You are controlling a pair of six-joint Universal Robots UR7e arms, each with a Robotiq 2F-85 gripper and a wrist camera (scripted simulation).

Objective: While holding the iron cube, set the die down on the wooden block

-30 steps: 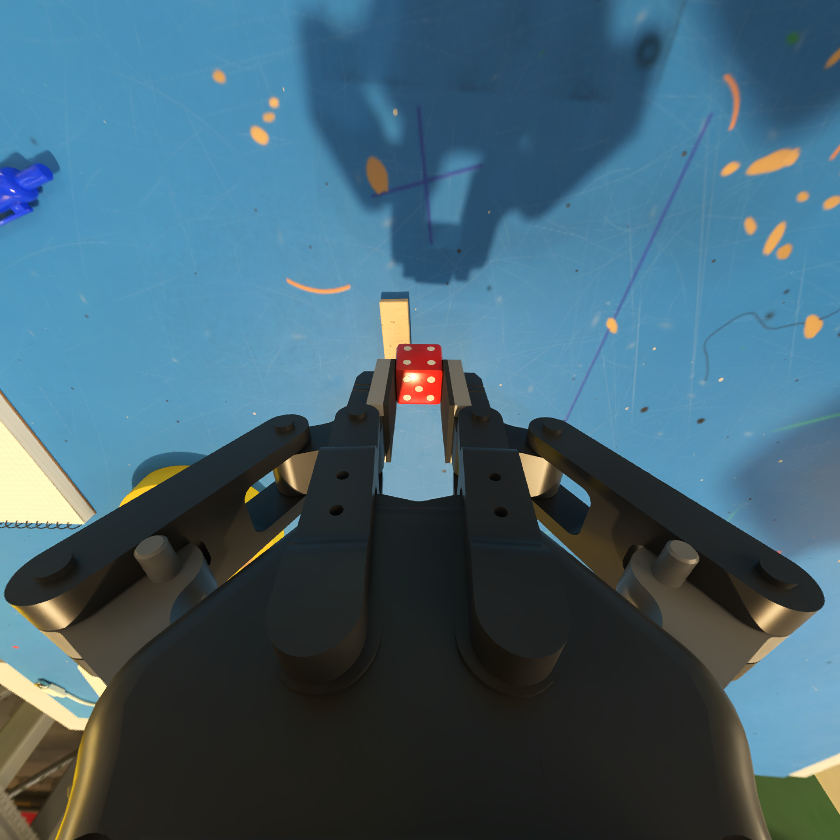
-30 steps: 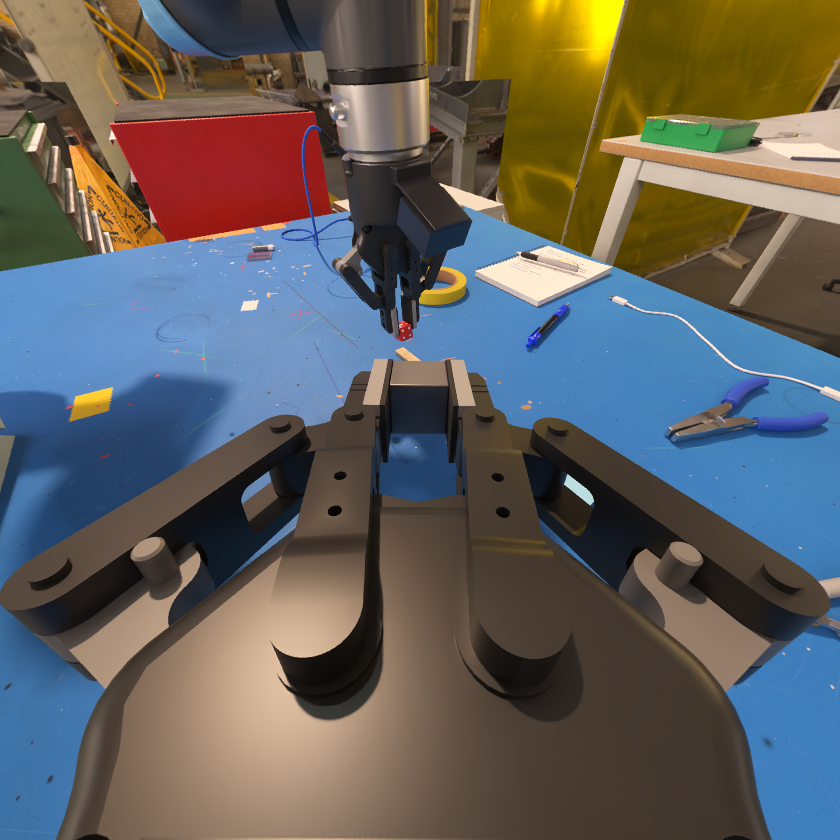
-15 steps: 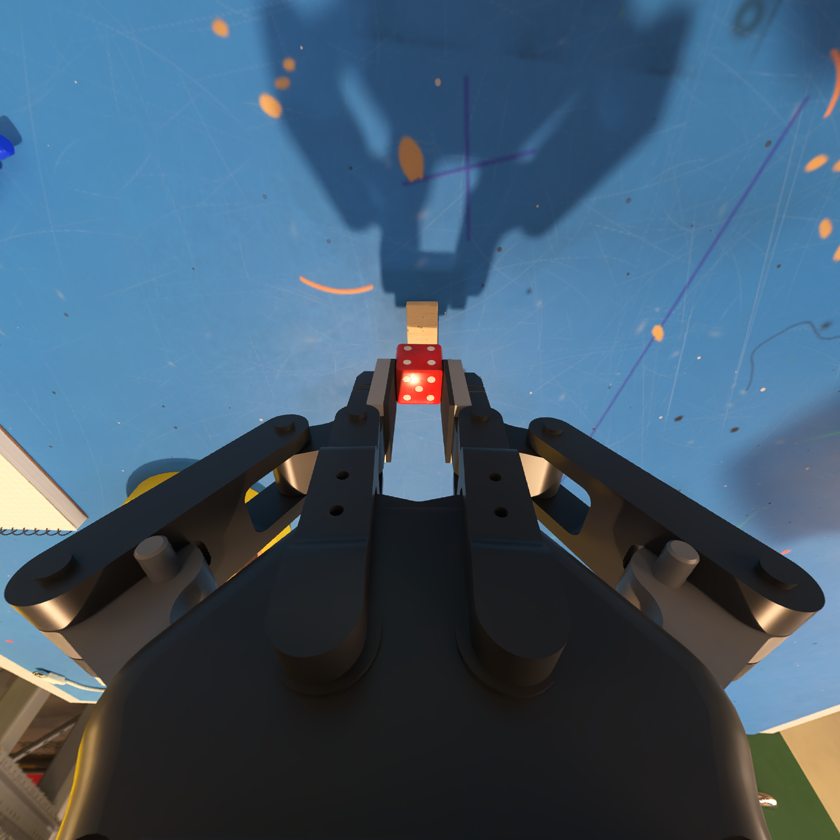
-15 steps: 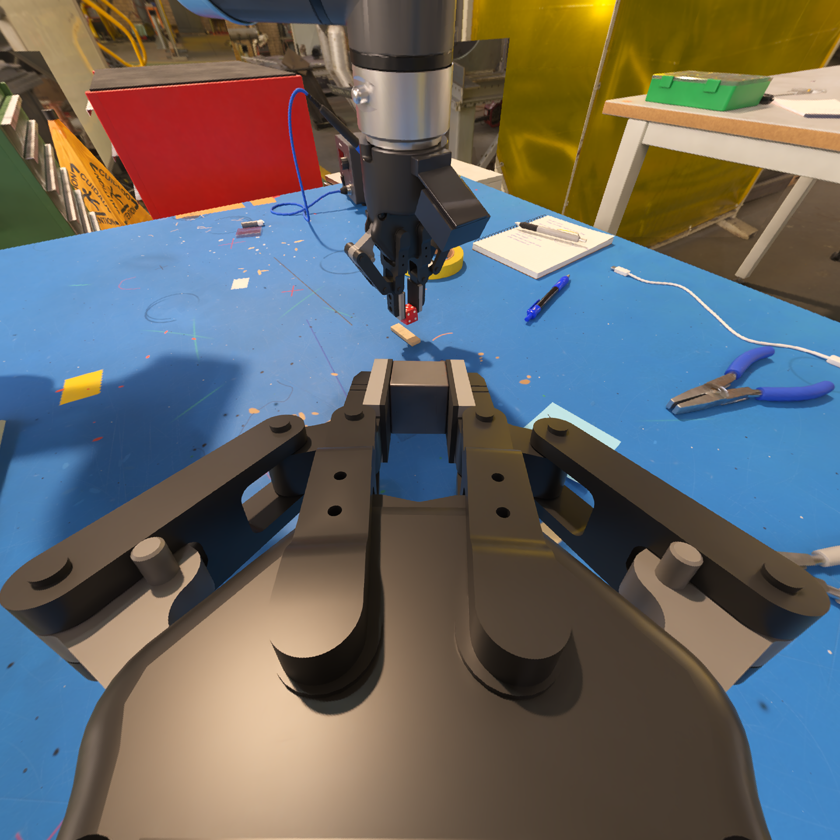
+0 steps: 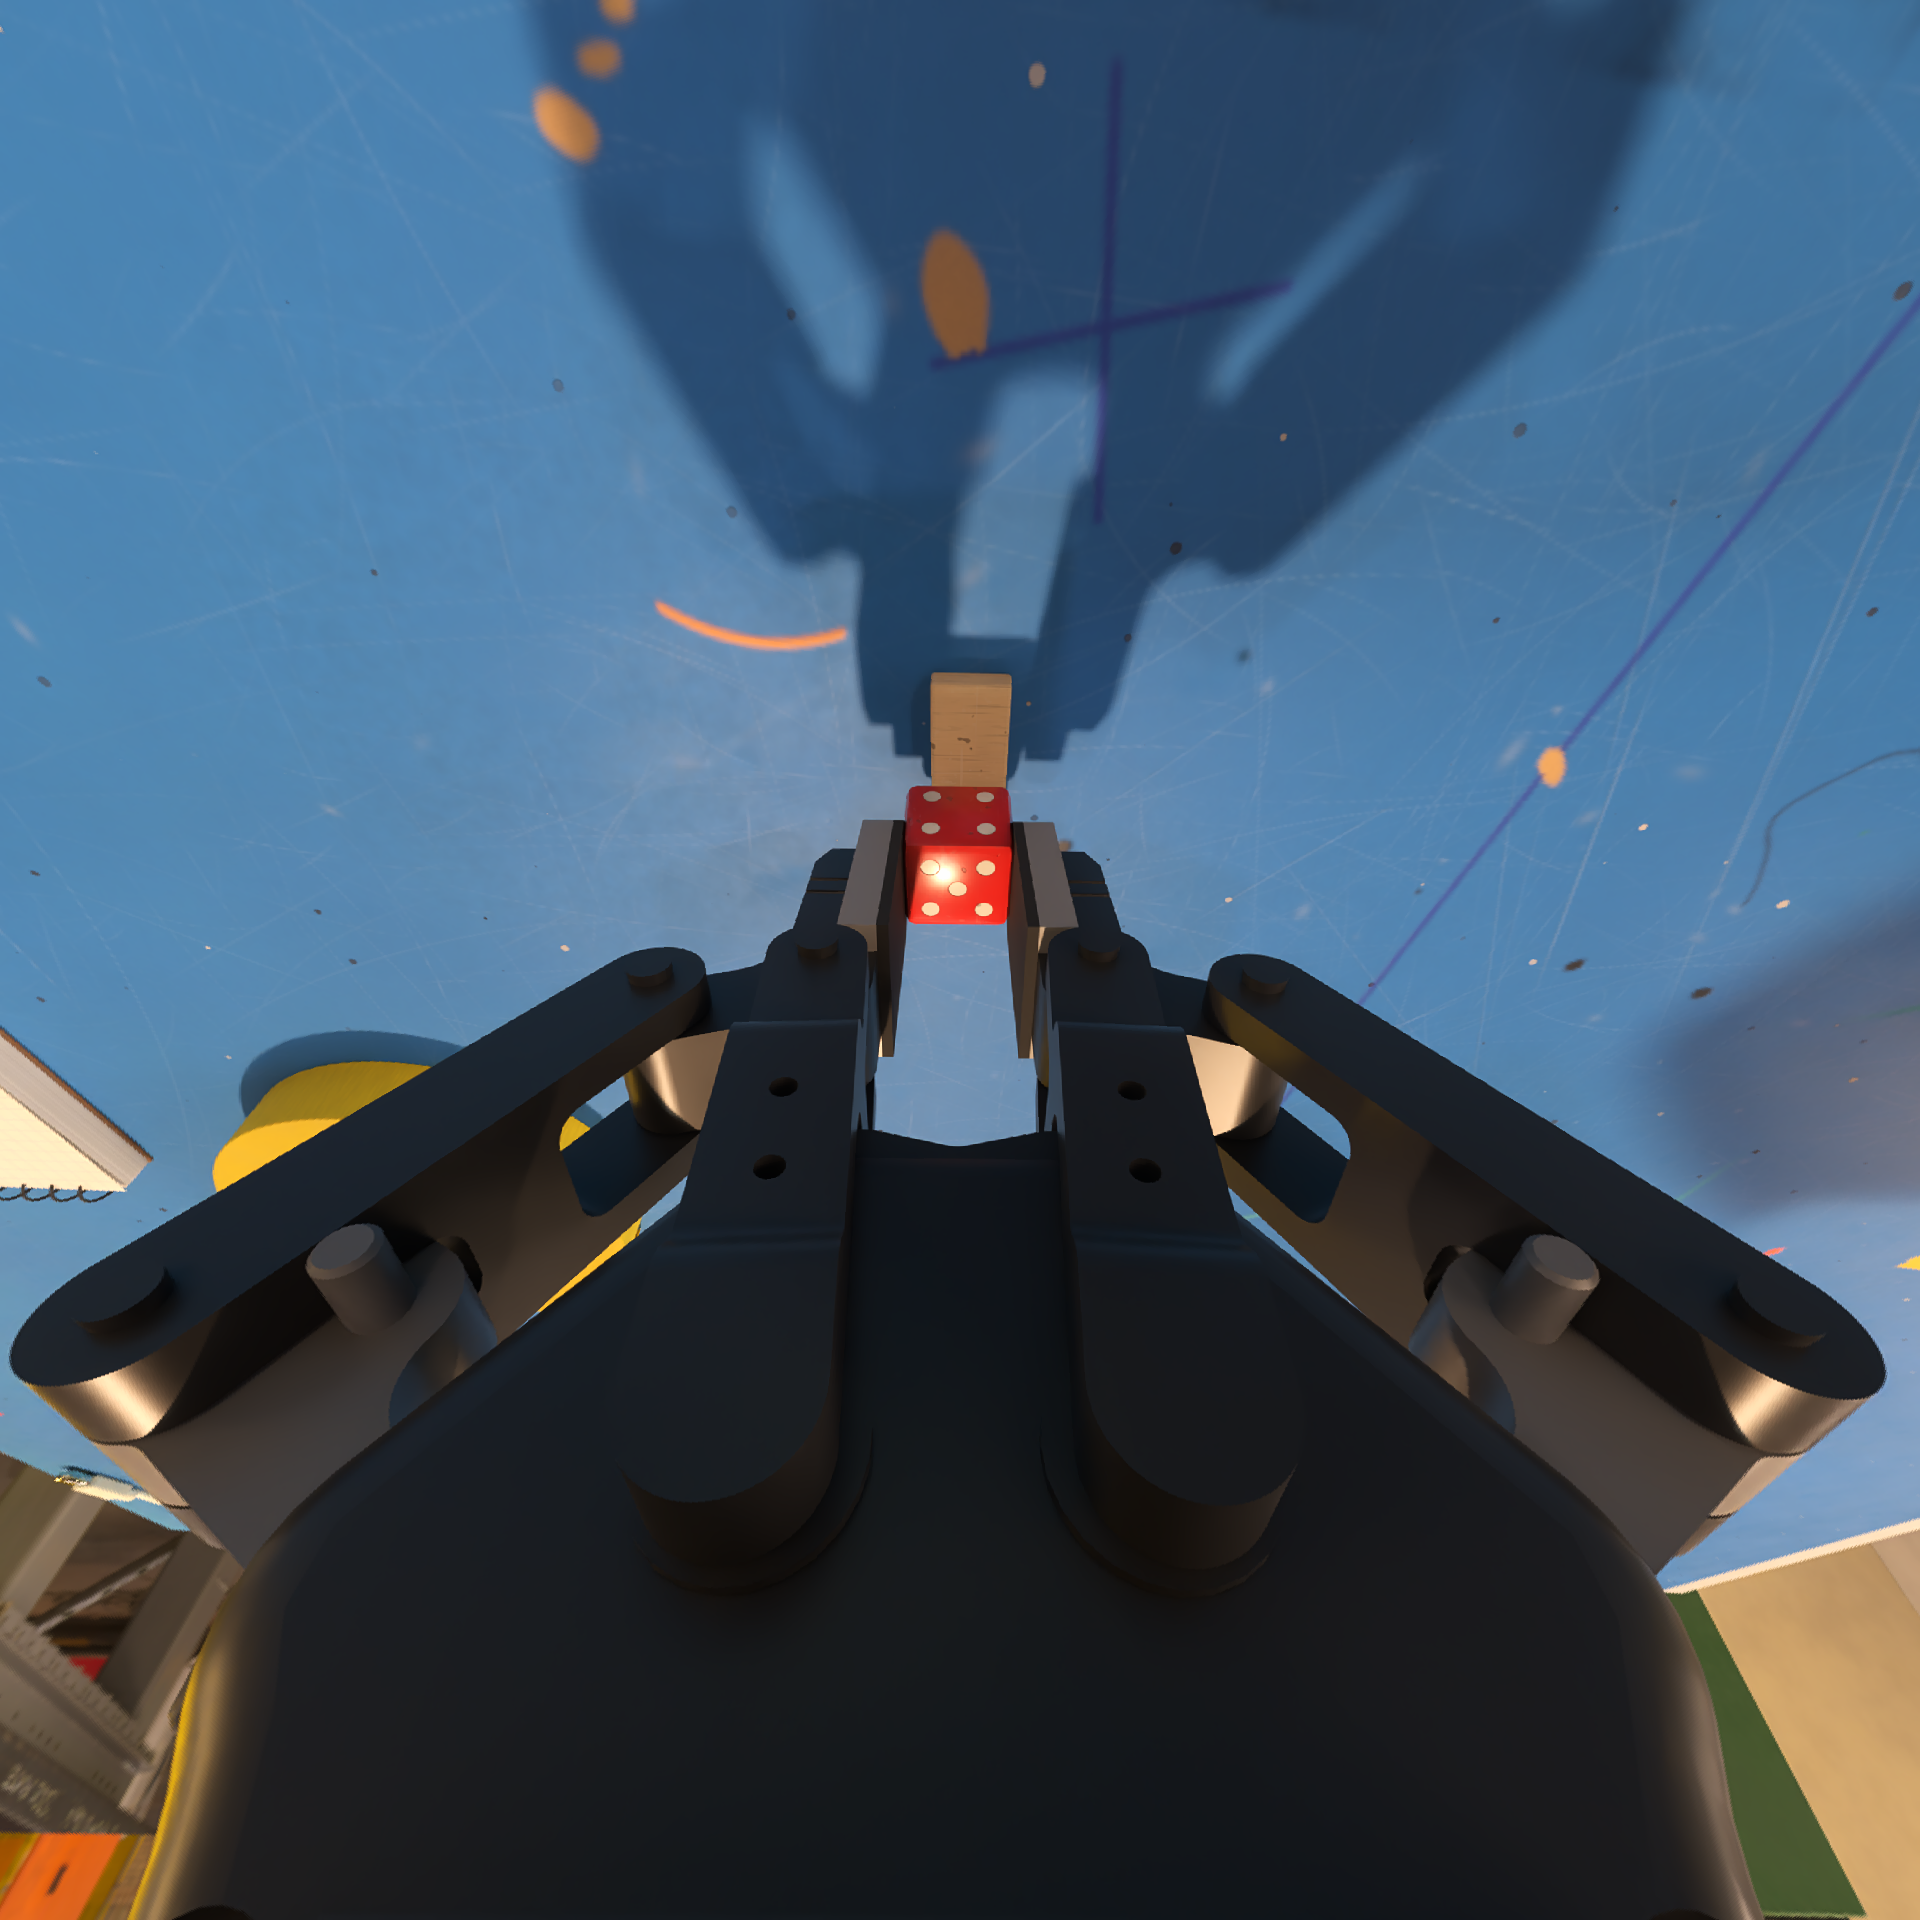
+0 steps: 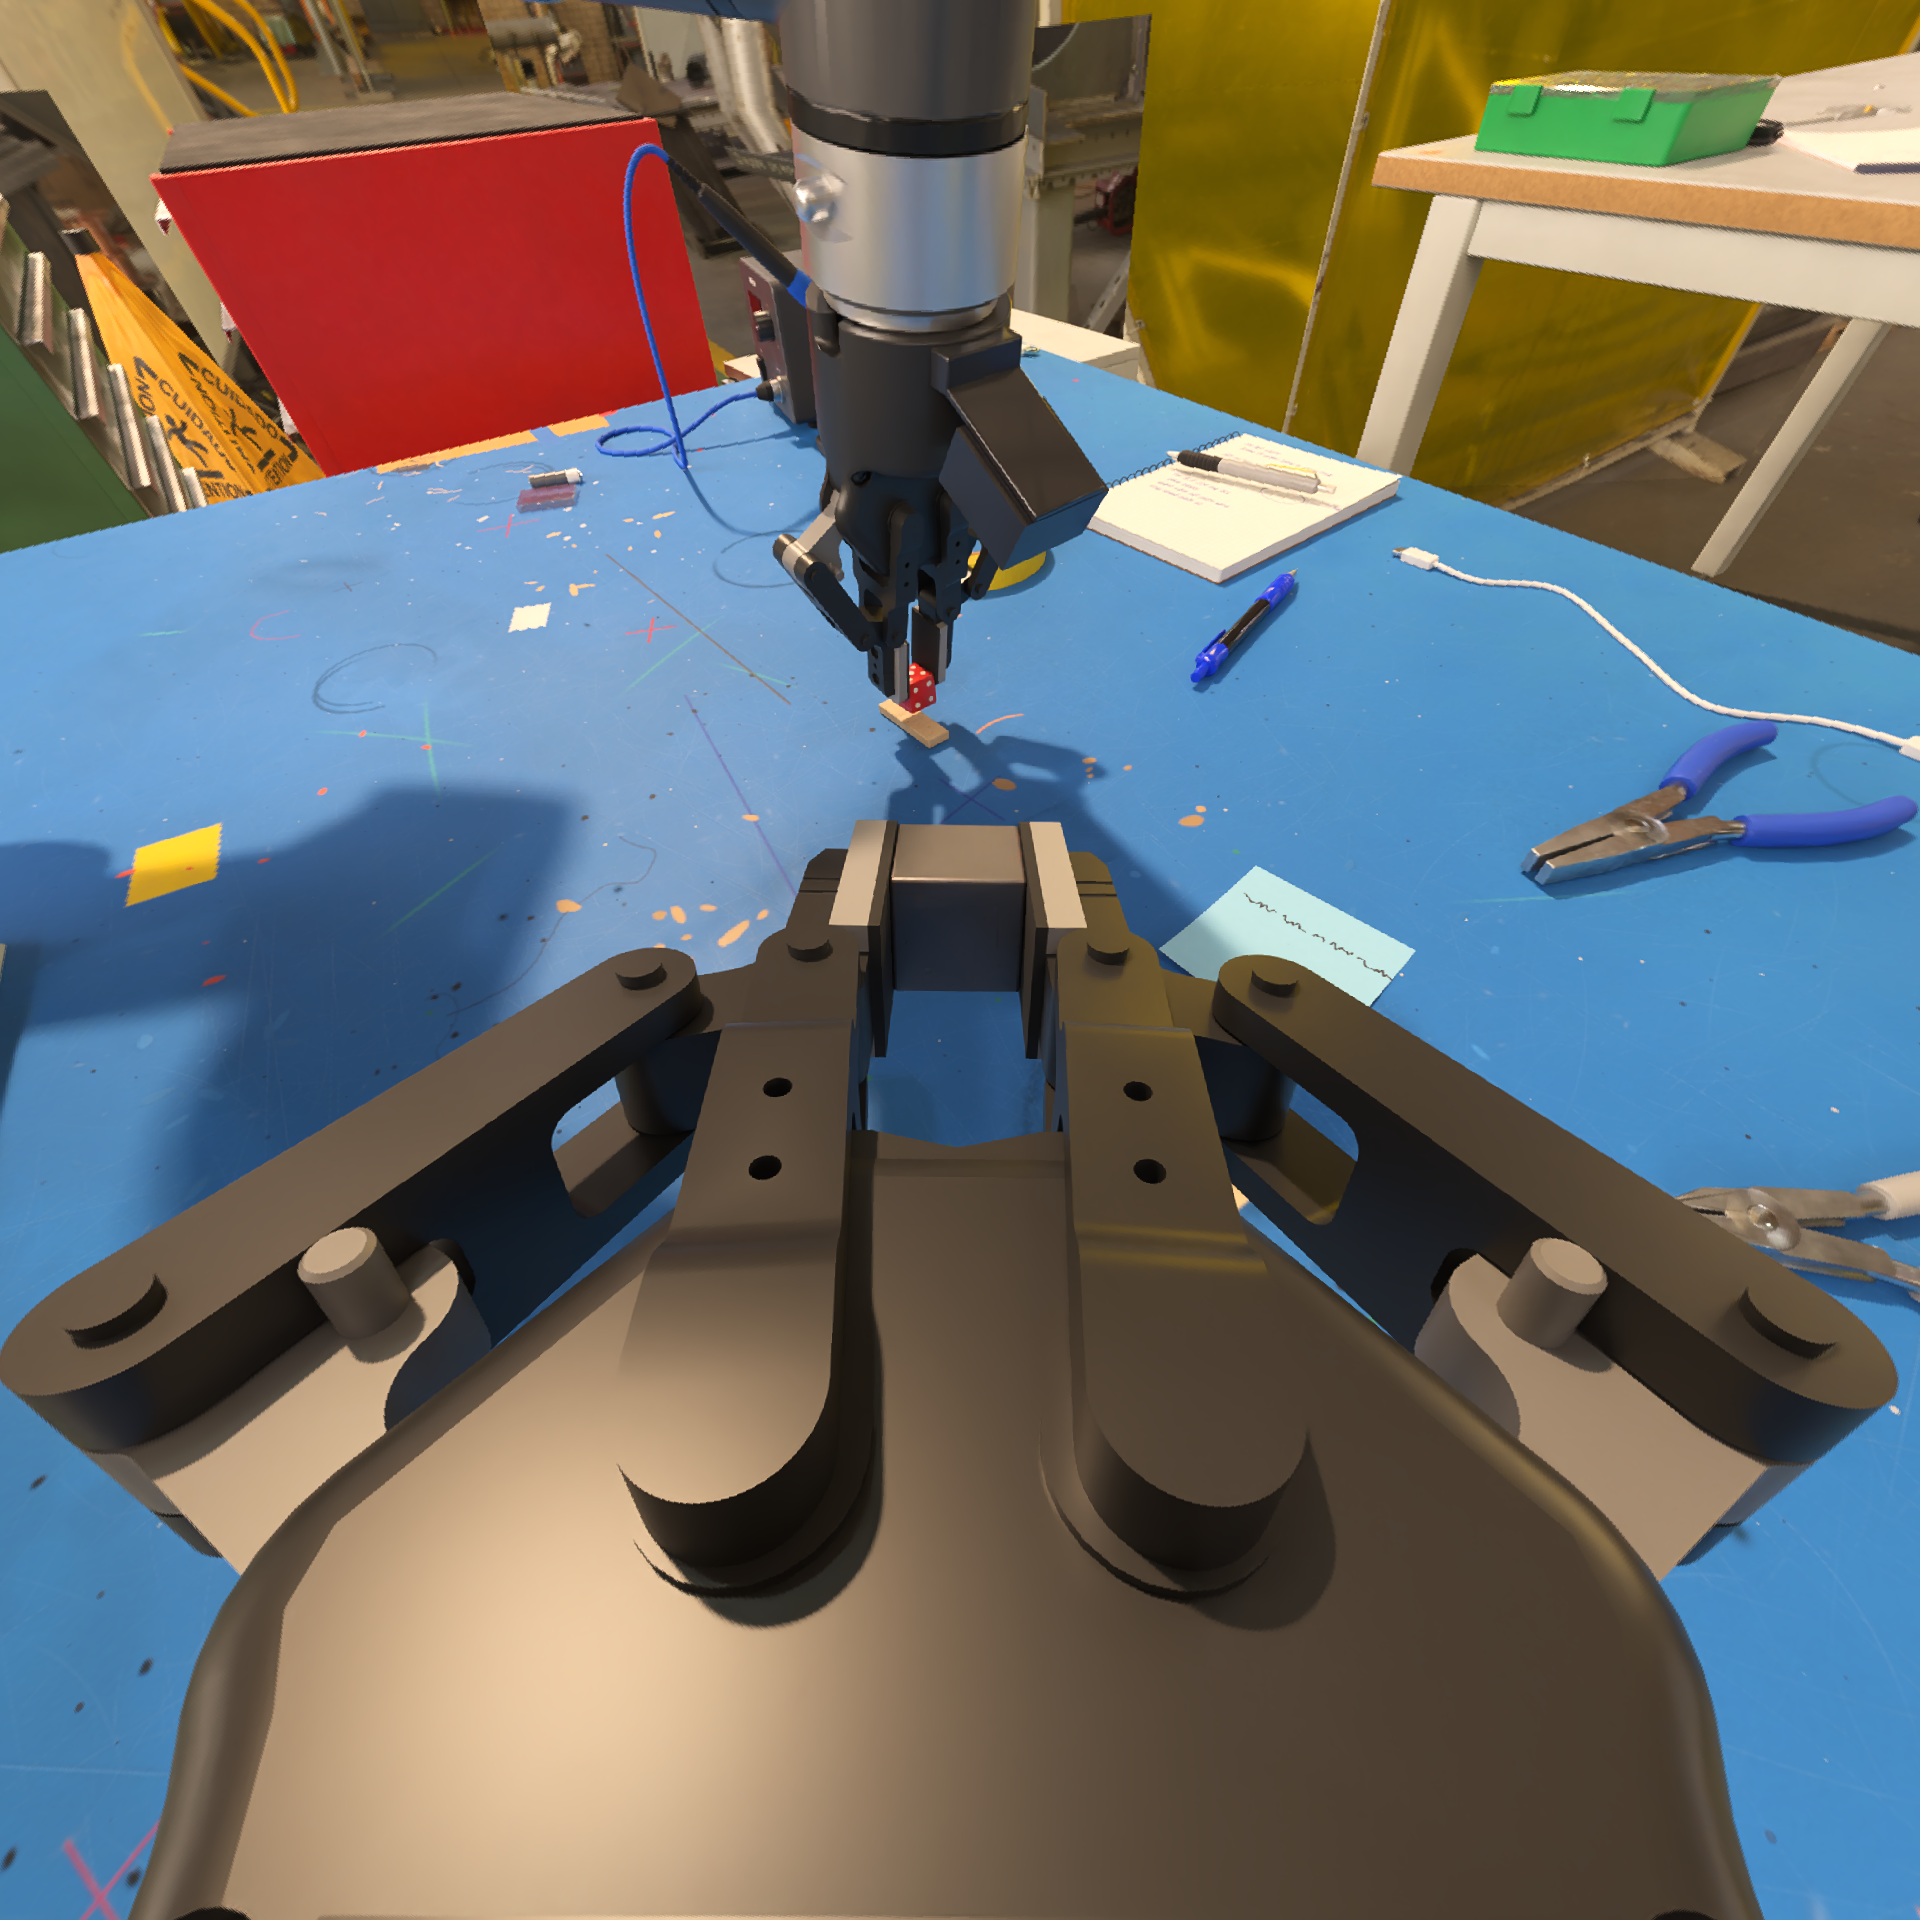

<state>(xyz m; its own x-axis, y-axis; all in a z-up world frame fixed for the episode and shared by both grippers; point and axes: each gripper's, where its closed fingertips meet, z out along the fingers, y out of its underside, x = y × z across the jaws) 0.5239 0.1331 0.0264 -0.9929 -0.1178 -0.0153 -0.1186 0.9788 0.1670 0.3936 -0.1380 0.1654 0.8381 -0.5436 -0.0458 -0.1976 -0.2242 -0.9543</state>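
Workbench (image 6: pixel 312 1039) in blue carries a notebook (image 6: pixel 1247 509), blue-handled pliers (image 6: pixel 1714 821), a pen (image 6: pixel 1242 627) and a pale blue note (image 6: pixel 1288 935), all well apart from the wooden block (image 6: pixel 916 721). Right gripper (image 6: pixel 956 888) stays clamped on the iron cube (image 6: pixel 954 914); left gripper (image 5: pixel 957 862) pinches the red die (image 5: pixel 957 854) just above the block's near end, nothing between them

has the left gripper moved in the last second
Yes. In the right wrist view the left gripper carried the die down toward the wooden block.

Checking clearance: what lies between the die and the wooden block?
Nothing: in the right wrist view the die, in the left gripper, sits just above the block; contact unclear.
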